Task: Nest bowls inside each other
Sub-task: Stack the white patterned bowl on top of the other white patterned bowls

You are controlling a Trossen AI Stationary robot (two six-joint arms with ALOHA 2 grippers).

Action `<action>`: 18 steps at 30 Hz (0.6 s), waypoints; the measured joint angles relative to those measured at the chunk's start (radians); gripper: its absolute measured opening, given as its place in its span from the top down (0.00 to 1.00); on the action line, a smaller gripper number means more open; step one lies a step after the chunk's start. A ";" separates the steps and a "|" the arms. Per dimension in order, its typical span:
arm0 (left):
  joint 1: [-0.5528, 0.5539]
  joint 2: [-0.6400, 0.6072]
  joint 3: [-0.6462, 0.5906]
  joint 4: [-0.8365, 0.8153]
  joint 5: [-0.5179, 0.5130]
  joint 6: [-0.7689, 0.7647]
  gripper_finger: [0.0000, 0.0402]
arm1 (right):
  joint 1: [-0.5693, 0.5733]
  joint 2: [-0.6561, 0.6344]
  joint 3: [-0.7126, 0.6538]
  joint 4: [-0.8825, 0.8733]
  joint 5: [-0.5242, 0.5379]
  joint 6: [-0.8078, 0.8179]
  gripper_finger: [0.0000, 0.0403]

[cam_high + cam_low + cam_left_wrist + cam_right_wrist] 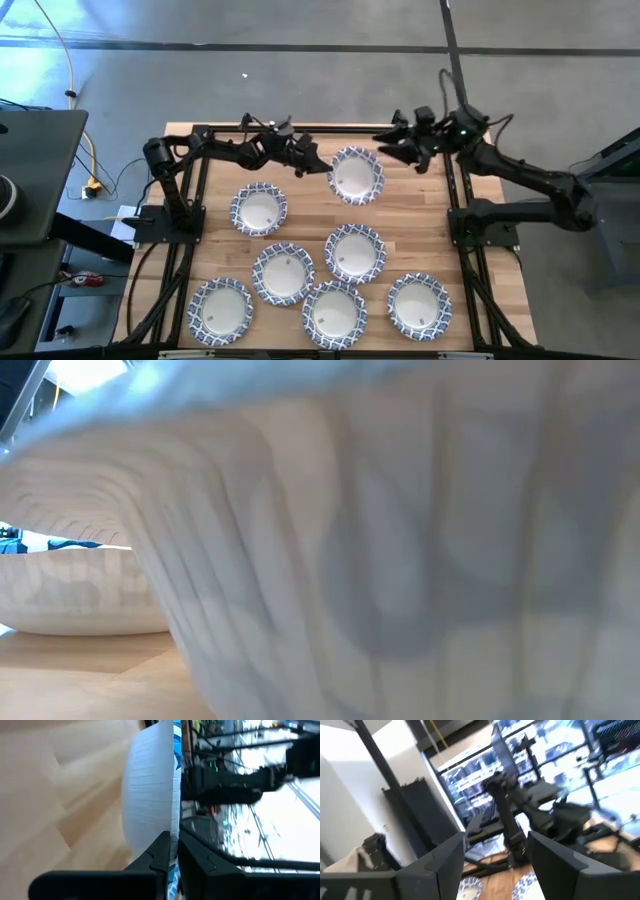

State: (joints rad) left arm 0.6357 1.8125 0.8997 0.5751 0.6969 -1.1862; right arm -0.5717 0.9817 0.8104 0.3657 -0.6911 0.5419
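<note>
Several bowls, white inside with blue-patterned rims, are on or over the wooden table. The far one has my left gripper shut on its left rim; the left wrist view shows its white ribbed outer wall. The others rest on their bases nearer the front. My right gripper hangs open above the table's far edge, just right of the held bowl, with nothing between its fingers. One bowl fills the low view. My left gripper pinches the far bowl's rim on its left side, one finger against the white outer wall and the other on the inner side. The fingers come nearly level from the table's left. Whether the bowl's base is clear of the table I cannot tell.
More bowls sit along the front. Black frame rails run along both table sides. Bare wood lies at the far right and between the far bowl and the middle ones.
</note>
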 joint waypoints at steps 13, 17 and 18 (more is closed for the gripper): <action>-0.070 0.000 0.000 0.002 0.170 0.011 0.96 | -0.118 -0.122 0.000 -0.116 -0.014 0.000 0.49; -0.092 0.000 0.000 0.003 0.222 0.011 0.96 | -0.118 -0.122 0.000 -0.141 -0.014 -0.003 0.49; -0.097 0.000 0.000 0.003 0.234 0.011 0.96 | -0.118 -0.122 0.000 -0.147 -0.014 -0.005 0.49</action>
State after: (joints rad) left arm 0.5385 1.8125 0.8997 0.5777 0.9307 -1.1751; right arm -0.6899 0.8600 0.8104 0.2185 -0.7052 0.5367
